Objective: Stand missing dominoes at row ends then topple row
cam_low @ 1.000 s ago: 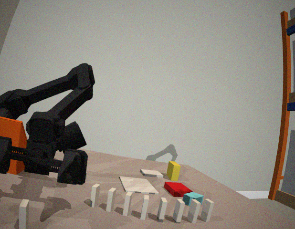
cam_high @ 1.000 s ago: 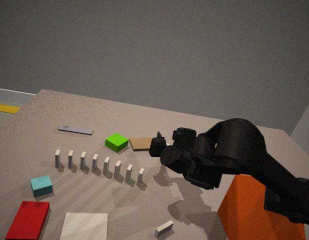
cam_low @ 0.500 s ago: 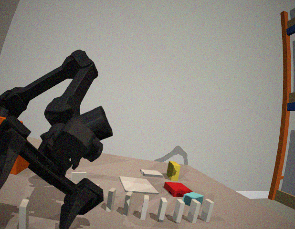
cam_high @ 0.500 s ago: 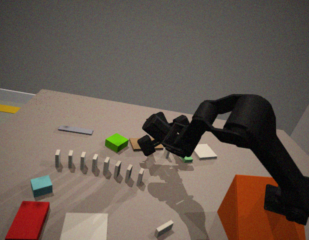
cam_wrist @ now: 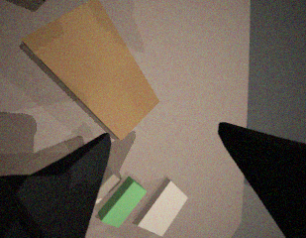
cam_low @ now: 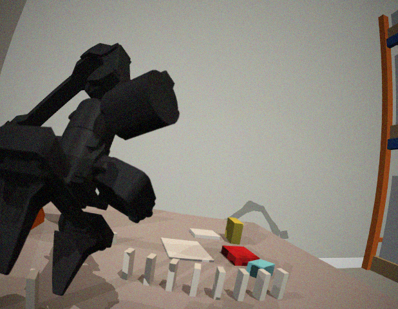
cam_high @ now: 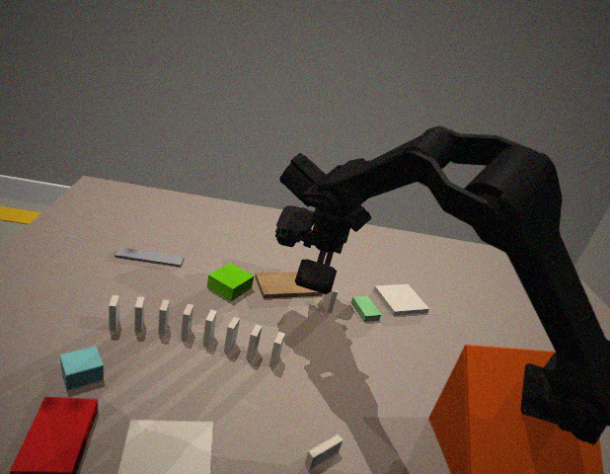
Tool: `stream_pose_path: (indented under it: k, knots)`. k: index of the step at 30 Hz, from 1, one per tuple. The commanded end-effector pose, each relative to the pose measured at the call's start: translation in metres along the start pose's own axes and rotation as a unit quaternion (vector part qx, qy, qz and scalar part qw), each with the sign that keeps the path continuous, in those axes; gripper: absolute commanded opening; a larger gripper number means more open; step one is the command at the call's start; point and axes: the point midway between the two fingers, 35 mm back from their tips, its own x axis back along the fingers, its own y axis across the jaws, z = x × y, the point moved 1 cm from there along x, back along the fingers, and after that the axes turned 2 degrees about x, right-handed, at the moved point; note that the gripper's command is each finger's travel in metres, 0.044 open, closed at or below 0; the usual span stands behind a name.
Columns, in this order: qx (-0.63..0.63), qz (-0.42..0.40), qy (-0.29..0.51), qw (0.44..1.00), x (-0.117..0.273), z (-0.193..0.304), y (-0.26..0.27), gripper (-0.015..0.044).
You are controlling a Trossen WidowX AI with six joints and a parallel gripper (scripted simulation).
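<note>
From the top view I count eight upright off-white dominoes (cam_high: 209,329) (cam_low: 219,282) in a row, one standing apart (cam_high: 333,301) (cam_low: 31,288) below my black two-fingered hand (cam_high: 316,285) (cam_low: 31,279) (cam_wrist: 164,130), and one on its side (cam_high: 324,452) toward the tabletop's (cam_high: 203,392) (cam_low: 309,286) (cam_wrist: 192,99) near edge. A flat tan board (cam_high: 284,284) (cam_wrist: 93,69) and one pale green block (cam_high: 366,308) (cam_wrist: 123,202) flank the lone one.

The exterior view adds one upright yellow block (cam_low: 234,230) near the far edge.

The wrist view shows my hand released, fingers spread wide.

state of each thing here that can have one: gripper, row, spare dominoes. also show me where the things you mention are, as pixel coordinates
gripper (cam_high: 323,293) (cam_low: 31,282) (cam_wrist: 164,132): open, nothing between the fingers
row (cam_high: 209,329) (cam_low: 195,280): eight dominoes, all standing
far domino (cam_high: 333,301) (cam_low: 31,290): standing, apart from the row
near domino (cam_high: 325,451): lying on its side
</note>
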Motion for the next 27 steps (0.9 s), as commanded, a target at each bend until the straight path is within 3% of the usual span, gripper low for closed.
stream_pose_path:
  k: [1,4,19,27]
  knots:
    - [0.194,-0.240,-0.012,0.951,0.041,0.026,0.000,0.0440]
    - [0.213,-0.289,-0.036,0.933,0.052,0.034,-0.003,0.0440]
    - [0.213,-0.289,-0.036,0.933,0.051,0.033,-0.002,0.0440]
    - [0.214,-0.289,-0.037,0.932,-0.002,0.037,0.034,0.0440]
